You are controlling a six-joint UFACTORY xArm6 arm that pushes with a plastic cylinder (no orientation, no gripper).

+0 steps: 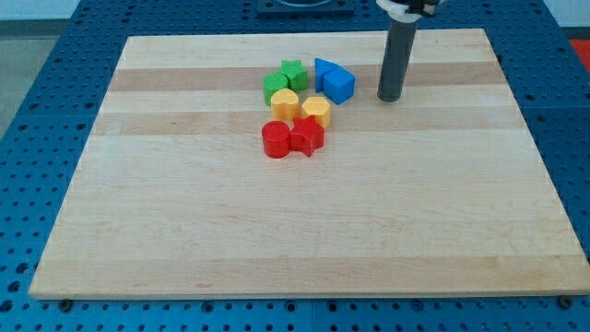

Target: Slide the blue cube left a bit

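Observation:
The blue cube (339, 86) sits near the view's top centre of the wooden board (304, 231), at the right end of a cluster of blocks. A second blue block (324, 68), wedge-like, touches it just behind. My tip (389, 97) rests on the board a short way to the right of the blue cube, with a small gap between them. The rod rises straight up out of the view's top.
Left of the blue cube are a green star (293, 72) and a green block (275, 88). Below them are a yellow heart-like block (285, 104), a yellow block (317, 111), a red cylinder (276, 139) and a red star (307, 136).

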